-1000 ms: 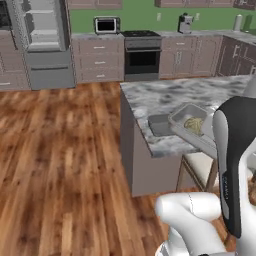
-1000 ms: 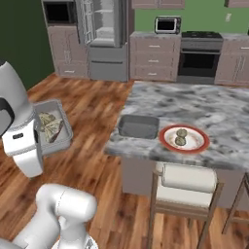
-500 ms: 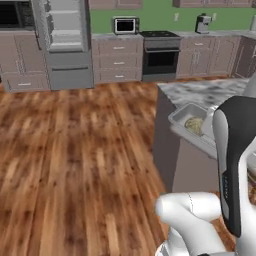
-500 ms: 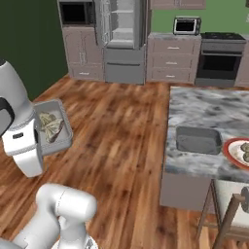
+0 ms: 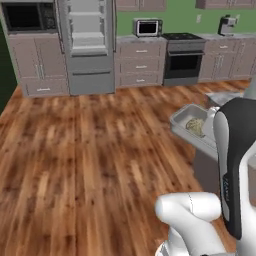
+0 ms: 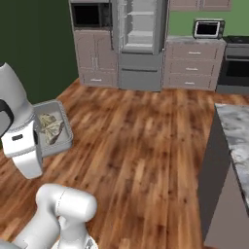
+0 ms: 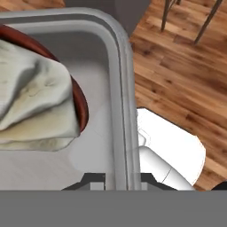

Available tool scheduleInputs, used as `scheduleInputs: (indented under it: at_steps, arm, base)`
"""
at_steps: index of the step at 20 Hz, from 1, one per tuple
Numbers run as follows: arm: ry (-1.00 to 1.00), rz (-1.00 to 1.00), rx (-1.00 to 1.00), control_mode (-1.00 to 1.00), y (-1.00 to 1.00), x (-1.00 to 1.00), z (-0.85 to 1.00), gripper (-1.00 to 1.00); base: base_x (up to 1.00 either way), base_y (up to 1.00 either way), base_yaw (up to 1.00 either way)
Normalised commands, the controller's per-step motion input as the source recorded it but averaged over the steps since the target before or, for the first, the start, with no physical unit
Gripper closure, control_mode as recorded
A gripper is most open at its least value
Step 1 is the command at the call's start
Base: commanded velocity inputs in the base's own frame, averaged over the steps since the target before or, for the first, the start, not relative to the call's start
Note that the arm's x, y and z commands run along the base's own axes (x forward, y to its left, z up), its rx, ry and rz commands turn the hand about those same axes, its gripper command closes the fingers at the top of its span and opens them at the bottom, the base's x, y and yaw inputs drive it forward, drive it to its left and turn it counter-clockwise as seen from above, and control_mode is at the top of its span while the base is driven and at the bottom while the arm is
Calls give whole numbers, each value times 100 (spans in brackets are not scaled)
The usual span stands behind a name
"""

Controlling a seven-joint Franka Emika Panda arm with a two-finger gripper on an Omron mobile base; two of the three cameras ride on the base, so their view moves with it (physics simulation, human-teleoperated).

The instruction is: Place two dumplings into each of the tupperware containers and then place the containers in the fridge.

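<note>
Floor (image 5: 90, 150): wood planks, warm reddish-brown, running across the whole open area. Back wall (image 5: 175, 15): green above the units; a dark green wall (image 6: 34, 44) stands on the left side. Grey-brown drawer cabinets (image 5: 140, 65) line the back wall, with a black-fronted oven range (image 5: 184, 62) set among them. A toaster oven (image 5: 148, 27) sits on the surface above the drawers. A black built-in microwave (image 6: 90, 14) is mounted over a tall cabinet (image 6: 95, 61). A marble-topped island (image 6: 233, 146) stands at the right. Lighting even.

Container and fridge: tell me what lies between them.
Bare wood floor lies between the held container and the open fridge, in both base views.
</note>
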Motion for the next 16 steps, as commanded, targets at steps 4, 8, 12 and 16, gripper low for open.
scheduleInputs:
  at_steps: [4, 8, 12, 16]
  arm:
    - [0, 0, 0, 100, 0, 0, 0, 100]
    - [0, 0, 0, 100, 0, 0, 0, 100]
    - [0, 0, 0, 100, 0, 0, 0, 100]
    - [0, 0, 0, 100, 0, 0, 0, 100]
  base:
    - [100, 93, -4]
    - [100, 18, -7]
    - [100, 26, -8]
    - [100, 10, -7]
